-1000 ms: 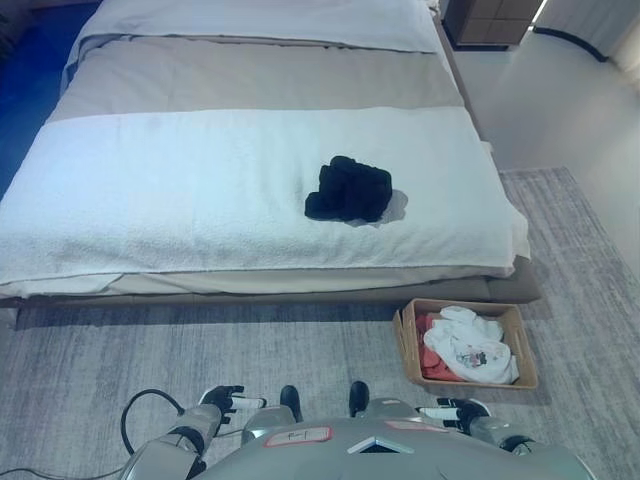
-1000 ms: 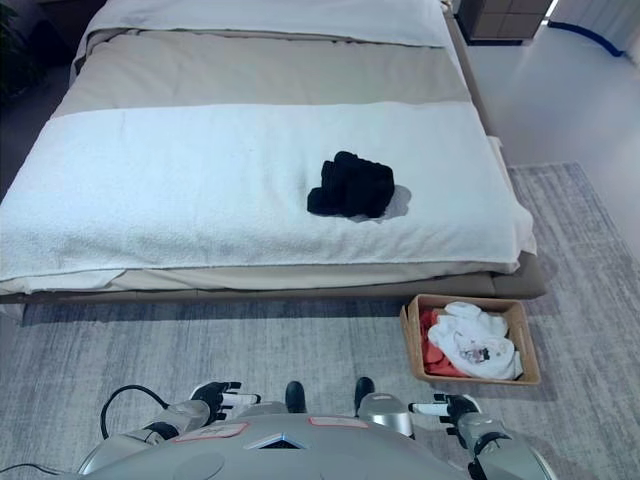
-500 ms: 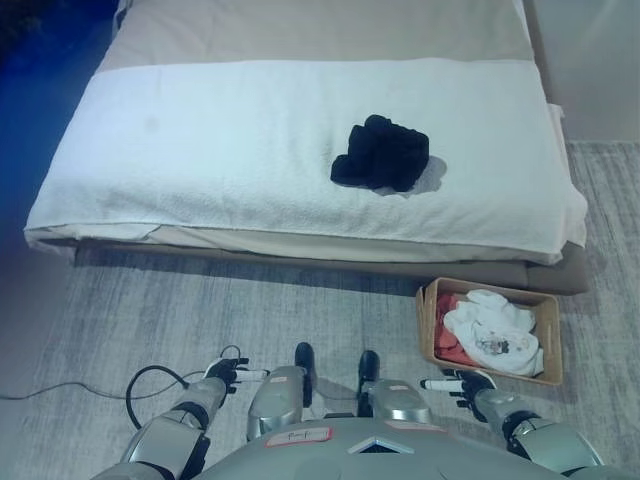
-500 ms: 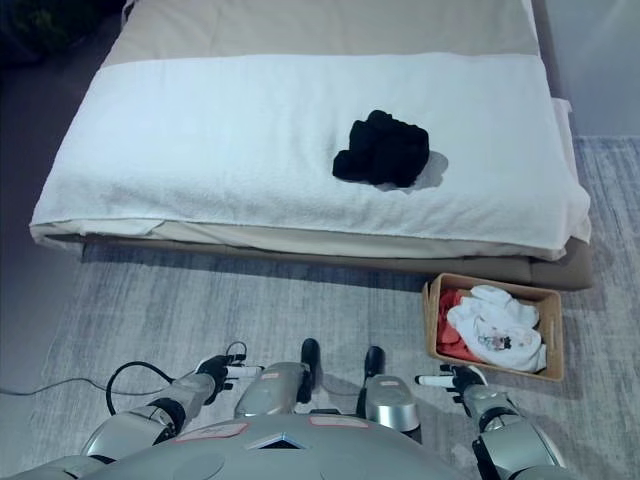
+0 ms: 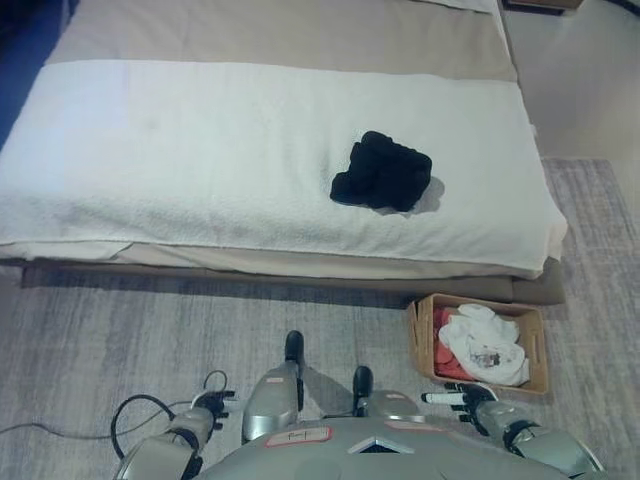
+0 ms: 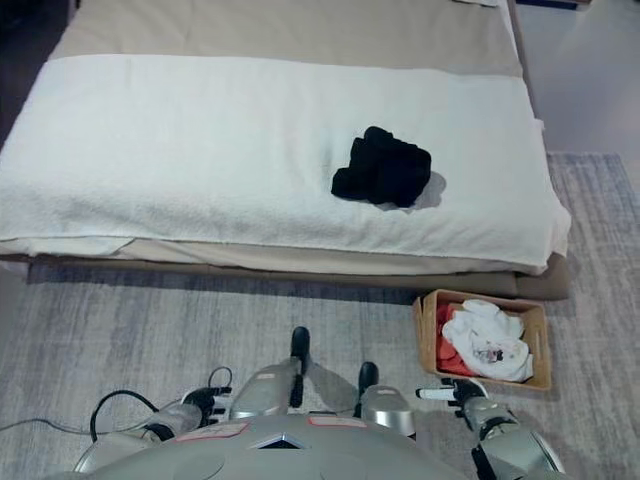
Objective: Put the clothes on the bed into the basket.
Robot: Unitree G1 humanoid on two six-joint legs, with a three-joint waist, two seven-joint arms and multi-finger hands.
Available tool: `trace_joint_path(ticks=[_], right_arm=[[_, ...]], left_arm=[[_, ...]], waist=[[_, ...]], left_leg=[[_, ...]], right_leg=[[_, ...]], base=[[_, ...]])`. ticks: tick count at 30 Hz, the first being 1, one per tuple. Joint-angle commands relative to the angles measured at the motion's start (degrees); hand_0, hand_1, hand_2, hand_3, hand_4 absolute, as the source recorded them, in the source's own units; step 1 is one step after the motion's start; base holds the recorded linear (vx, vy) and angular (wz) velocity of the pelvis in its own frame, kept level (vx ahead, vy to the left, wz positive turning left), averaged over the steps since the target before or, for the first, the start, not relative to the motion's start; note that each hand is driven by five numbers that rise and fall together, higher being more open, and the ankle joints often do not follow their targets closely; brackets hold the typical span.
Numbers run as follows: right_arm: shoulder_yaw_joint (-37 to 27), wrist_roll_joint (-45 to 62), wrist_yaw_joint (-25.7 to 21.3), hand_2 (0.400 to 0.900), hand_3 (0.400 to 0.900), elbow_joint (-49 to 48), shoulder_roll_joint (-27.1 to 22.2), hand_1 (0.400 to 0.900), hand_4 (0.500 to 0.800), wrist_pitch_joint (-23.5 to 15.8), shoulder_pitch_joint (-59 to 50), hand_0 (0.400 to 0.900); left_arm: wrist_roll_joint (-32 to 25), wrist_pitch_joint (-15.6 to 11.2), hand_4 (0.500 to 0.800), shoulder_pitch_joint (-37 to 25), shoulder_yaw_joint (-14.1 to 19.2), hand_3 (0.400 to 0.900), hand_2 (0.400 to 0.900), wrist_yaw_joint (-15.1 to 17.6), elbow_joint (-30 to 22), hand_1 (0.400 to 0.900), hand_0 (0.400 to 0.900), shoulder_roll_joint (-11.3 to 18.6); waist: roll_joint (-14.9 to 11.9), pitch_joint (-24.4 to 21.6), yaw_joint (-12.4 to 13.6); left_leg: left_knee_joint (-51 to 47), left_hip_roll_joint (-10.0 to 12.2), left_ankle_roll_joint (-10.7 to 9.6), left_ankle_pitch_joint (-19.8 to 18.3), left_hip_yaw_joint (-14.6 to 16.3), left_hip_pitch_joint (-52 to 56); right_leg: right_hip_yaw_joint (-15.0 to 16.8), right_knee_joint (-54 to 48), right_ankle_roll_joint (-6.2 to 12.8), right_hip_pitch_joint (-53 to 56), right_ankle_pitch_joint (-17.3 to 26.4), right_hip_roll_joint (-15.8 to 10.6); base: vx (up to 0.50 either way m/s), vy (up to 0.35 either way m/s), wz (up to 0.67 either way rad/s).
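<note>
A black crumpled garment [image 5: 382,177] lies on the white blanket of the bed [image 5: 200,150], right of the middle. A brown basket [image 5: 531,325] stands on the rug by the bed's near right corner and holds white and red clothes [image 5: 484,345]. My left hand [image 5: 204,410] hangs low at the bottom left, empty, with fingers relaxed. My right hand [image 5: 462,399] hangs low at the bottom right, just in front of the basket, empty, with fingers straight.
A grey rug [image 5: 120,330] covers the floor in front of the bed. Pale bare floor [image 5: 590,90] lies to the right of the bed. The bed's near edge runs across the middle of the view.
The whole picture has shifted, so the camera has moved. The garment and the basket lie where they were. Both hands stay low and empty.
</note>
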Motion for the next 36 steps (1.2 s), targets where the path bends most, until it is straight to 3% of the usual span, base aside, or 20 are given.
trace_joint_path(ticks=[1,2,3,4,6,11,12,14,16,17,18,20,23,27,30,36], right_arm=[[0.75,-0.39,-0.14,0.9,0.9,0.1,-2.01,0.9,0.8,0.05,-1.72,0.9],[0.92,-0.47,0.02,0.9,0.9,0.03,-1.64,0.9,0.8,0.1,-1.97,0.9],[1.26,-0.33,0.36,0.9,0.9,-0.62,-1.22,0.9,0.8,0.18,-2.44,0.9],[1.26,-0.33,0.36,0.9,0.9,-0.62,-1.21,0.9,0.8,0.18,-2.44,0.9],[1.73,-0.18,0.35,0.9,0.9,-1.57,-0.75,0.9,0.8,0.14,-3.28,0.9],[2.19,-0.03,-0.14,0.9,0.9,-2.43,-0.95,0.9,0.8,-0.14,-4.53,0.9],[2.39,0.54,-0.12,0.9,0.9,-3.1,-1.42,0.9,0.8,-0.25,-5.15,0.9],[2.35,1.06,-0.76,0.9,0.9,-3.8,-1.98,0.9,0.8,-0.61,-6.28,0.9],[2.39,1.34,-1.14,0.9,0.9,-4.21,-2.21,0.9,0.8,-0.76,-7.05,0.9],[2.43,1.5,-1.67,0.9,0.9,-5.83,-3.09,0.9,0.8,-0.82,-8.51,0.9],[2.43,1.5,-1.67,0.9,0.9,-5.83,-3.11,0.9,0.8,-0.81,-8.52,0.9],[2.39,1.1,-2.24,0.9,0.9,-8.08,-4.46,0.9,0.8,-1.01,-10.57,0.9],[2.02,1.04,-2.51,0.9,0.9,-10.11,-5.76,0.9,0.8,-1.13,-11.85,0.9],[1.4,1.07,-2.7,0.9,0.9,-13.85,-8.43,0.9,0.8,-1.48,-12.63,0.9],[1.24,0.36,-2.94,0.9,0.9,-17.26,-13.15,0.9,0.8,-1.89,-15.2,0.9],[3.98,0.65,-4.6,0.9,0.9,-22.3,-21.9,0.9,0.8,-3.22,-26.52,0.9]], left_arm=[[-0.05,-0.71,0.8,-0.72,-0.52,0.9,0.9,0.79,0.19,0.9,0.9,3.51],[-0.19,-0.76,0.8,-1.14,-0.86,0.9,0.9,0.77,-0.2,0.9,0.9,3.74],[0.06,-0.73,0.8,-1.56,-1.27,0.9,0.9,0.72,-0.48,0.9,0.9,4.26],[0.06,-0.73,0.8,-1.56,-1.27,0.9,0.9,0.72,-0.48,0.9,0.9,4.26],[-0.01,-0.55,0.8,-2.16,-1.5,0.9,0.9,0.89,-0.84,0.9,0.9,4.93],[-0.28,-0.65,0.8,-3.09,-1.42,0.9,0.9,1.05,-1.26,0.9,0.9,6.09],[-0.69,-0.67,0.8,-3.93,-1.51,0.9,0.9,1.1,-1.38,0.9,0.9,6.72],[-0.64,-0.81,0.8,-4.47,-1.67,0.9,0.9,1.25,-1.31,0.9,0.9,6.55],[-0.52,-0.94,0.8,-4.6,-1.88,0.9,0.9,1.39,-1.28,0.9,0.9,6.31],[-0.68,-0.97,0.8,-5.29,-1.94,0.9,0.9,1.42,-1.15,0.9,0.9,6.16],[-0.68,-0.98,0.8,-5.31,-1.93,0.9,0.9,1.42,-1.14,0.9,0.9,6.14],[-0.7,-1.28,0.8,-5.44,-1.83,0.9,0.9,1.46,-0.96,0.9,0.9,5.67],[-0.67,-1.32,0.8,-4.85,-1.48,0.9,0.9,1.37,-0.4,0.9,0.9,5.46],[0.03,-1.24,0.8,-3.96,-1.06,0.9,0.9,0.99,-0.06,0.9,0.9,5.38],[0.12,-1.15,0.8,-2.37,-0.5,0.9,0.9,0.63,0.38,0.9,0.9,4.67],[0.79,-1.36,0.8,-1.17,-3.88,0.9,0.9,0.17,-0.62,0.9,0.9,1.13]], waist=[[-1.67,-2.79,-0.4],[-2.0,-3.16,-0.49],[-2.52,-3.24,-1.02],[-2.56,-3.22,-0.96],[-2.95,-2.42,-1.79],[-3.0,-1.62,-2.2],[-2.75,-1.64,-2.35],[-2.66,-1.24,-2.11],[-2.7,-0.53,-2.26],[-2.99,0.26,-2.36],[-2.92,0.51,-2.38],[-3.17,1.89,-3.17],[-3.57,2.16,-3.41],[-3.67,1.0,-3.51],[-2.65,-0.7,-3.29],[0.19,-2.2,-3.76]], left_leg=[[8.31,-0.14,-1.24,-3.85,-1.17,-9.52],[8.4,-0.45,-0.7,-4.64,-0.73,-9.19],[7.42,-1.09,0.39,-5.67,-0.32,-7.53],[7.38,-1.09,0.4,-5.66,-0.25,-7.49],[6.34,-2.24,1.76,-6.93,-0.64,-4.21],[4.41,-3.12,2.62,-7.99,-1.63,-0.1],[2.57,-2.91,2.48,-7.56,-2.55,1.35],[1.44,-2.34,1.87,-7.78,-2.73,2.75],[1.49,-2.4,1.62,-8.12,-3.16,3.5],[1.77,-2.68,1.22,-8.98,-3.32,4.18],[1.8,-2.63,1.21,-9.08,-3.38,4.45],[2.84,-3.1,0.69,-10.49,-4.04,5.9],[3.4,-3.35,0.15,-11.68,-4.61,7.44],[3.17,-2.91,-0.69,-12.53,-5.28,8.31],[2.18,-0.71,-2.05,-12.41,-6.05,9.92],[0.07,1.9,-3.66,-10.98,-6.19,10.09]], right_leg=[[4.72,5.82,4.06,2.67,-5.48,-0.42],[4.98,8.41,4.55,1.51,-4.8,-0.71],[5.37,13.83,5.14,-0.91,-1.32,-1.01],[5.45,13.9,5.15,-0.94,-1.35,-1.04],[5.09,22.01,5.52,-3.88,4.2,-1.3],[3.61,27.15,5.07,-6.12,4.98,-0.3],[4.34,24.04,3.97,-8.47,0.45,2.48],[2.62,18.64,3.76,-9.34,-1.29,1.62],[2.2,15.48,3.96,-9.36,-0.78,1.23],[2.34,9.21,5.0,-11.9,2.65,-0.51],[2.26,8.99,4.99,-11.49,2.72,-0.45],[5.07,5.09,6.62,-13.65,7.26,-2.39],[6.04,4.9,7.31,-13.79,9.15,-2.63],[6.2,4.25,6.98,-12.03,8.21,-2.37],[4.28,4.27,6.11,-10.28,6.84,-1.53],[2.24,1.89,4.68,-8.18,5.17,-0.17]], base=[[0.22,0.274,-0.36],[0.21,0.286,-0.22],[0.21,0.286,-0.22],[0.2,0.296,-0.17],[0.18,0.263,0.03],[0.18,0.198,0.13],[0.12,0.055,0.19],[0.18,0.018,0.28],[0.13,-0.036,0.27],[0.07,-0.044,0.18],[0.12,-0.06,0.29],[0.14,-0.078,0.42],[0.14,-0.151,0.34],[0.14,-0.189,0.24],[0.18,-0.226,0.14],[0.12,-0.164,0.12]])
